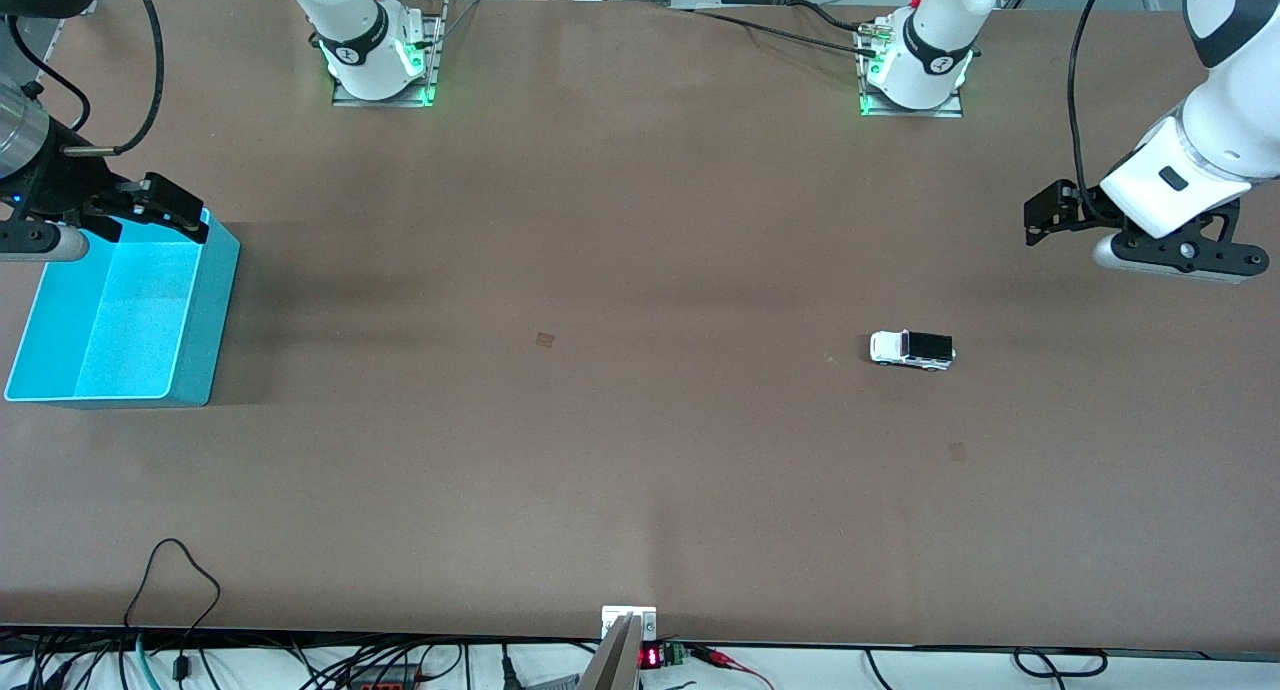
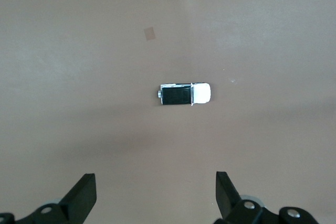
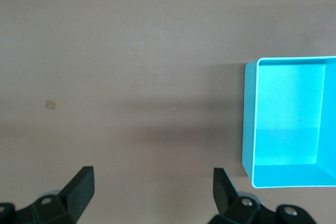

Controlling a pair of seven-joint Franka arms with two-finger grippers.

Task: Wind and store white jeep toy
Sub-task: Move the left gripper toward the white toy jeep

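- The white jeep toy [image 1: 911, 350] sits on its wheels on the brown table [image 1: 620, 470], toward the left arm's end.
- The left gripper [image 1: 1045, 213] hangs above the table near the jeep, holding nothing.
- The right gripper [image 1: 165, 205] hovers over the turquoise bin's [image 1: 215, 310] rim, holding nothing.

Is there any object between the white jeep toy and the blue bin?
No object: the front view shows only bare table between the white jeep toy and the blue bin, apart from a small brown mark.
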